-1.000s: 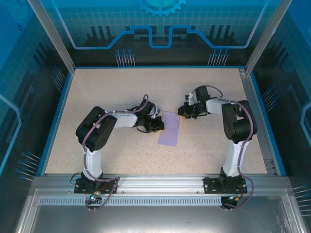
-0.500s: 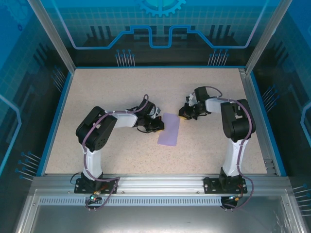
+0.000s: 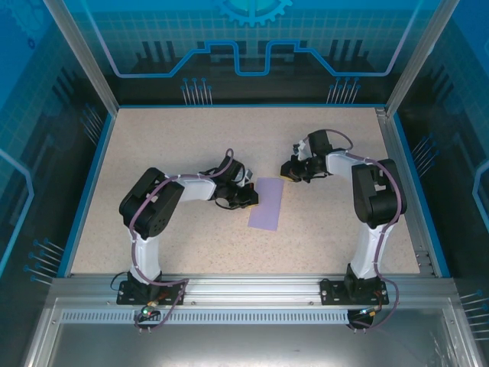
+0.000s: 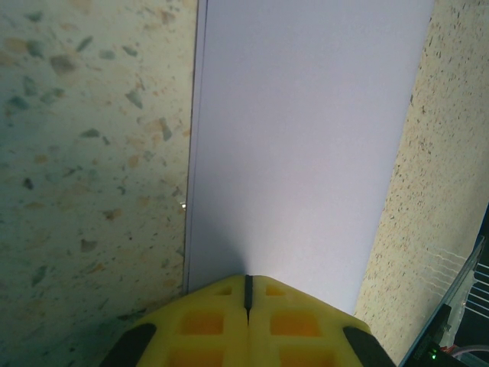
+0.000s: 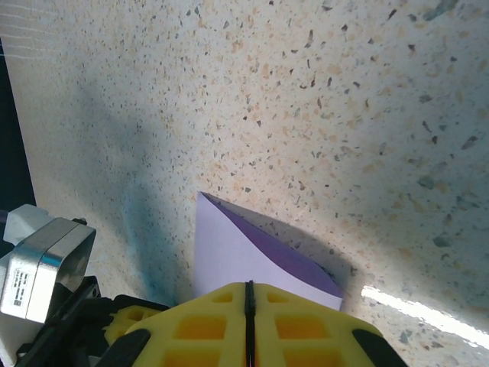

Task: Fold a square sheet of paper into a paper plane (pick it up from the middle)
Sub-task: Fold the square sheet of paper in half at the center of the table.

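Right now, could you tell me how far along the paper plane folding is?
Done: the sheet lies folded in half, a narrow double-layered strip. In hand: the left gripper, shut, sits at its edge; the right gripper, shut, is by its far corner. Left: nose and wing folds; no dart shape yet.

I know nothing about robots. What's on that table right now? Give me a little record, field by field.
paper: one lavender sheet, a narrow rectangle lying on the table between the two arms
layers: seemingly folded in half; a double edge shows in the left wrist view
left gripper: shut, tips at the paper's left edge
right gripper: shut, by the paper's far right corner; contact cannot be told
plane: not yet formed
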`<state>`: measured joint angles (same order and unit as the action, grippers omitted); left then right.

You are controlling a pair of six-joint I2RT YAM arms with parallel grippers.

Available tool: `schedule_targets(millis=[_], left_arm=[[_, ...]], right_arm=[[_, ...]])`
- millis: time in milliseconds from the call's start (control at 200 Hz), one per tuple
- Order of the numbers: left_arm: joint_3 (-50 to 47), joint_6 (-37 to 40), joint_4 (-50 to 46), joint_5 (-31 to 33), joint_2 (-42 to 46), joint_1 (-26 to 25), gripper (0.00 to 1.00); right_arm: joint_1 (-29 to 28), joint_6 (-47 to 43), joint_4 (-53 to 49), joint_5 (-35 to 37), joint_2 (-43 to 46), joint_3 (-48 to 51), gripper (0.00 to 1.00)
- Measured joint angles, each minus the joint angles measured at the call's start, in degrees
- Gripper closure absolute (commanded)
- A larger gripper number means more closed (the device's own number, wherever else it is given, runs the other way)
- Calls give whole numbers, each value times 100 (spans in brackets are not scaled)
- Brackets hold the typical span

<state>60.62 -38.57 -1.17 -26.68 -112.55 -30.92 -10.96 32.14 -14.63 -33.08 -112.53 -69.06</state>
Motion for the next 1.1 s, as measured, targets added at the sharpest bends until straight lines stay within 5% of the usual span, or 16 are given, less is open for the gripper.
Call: schedule_targets(millis=[610, 1100], left_arm=[[0, 17, -9, 0, 0, 0, 100], [11, 17, -26, 0, 0, 0, 100]], right_arm=[[22, 57, -17, 420, -315, 11, 90], [-400, 372, 608, 109, 1585, 1644, 90]])
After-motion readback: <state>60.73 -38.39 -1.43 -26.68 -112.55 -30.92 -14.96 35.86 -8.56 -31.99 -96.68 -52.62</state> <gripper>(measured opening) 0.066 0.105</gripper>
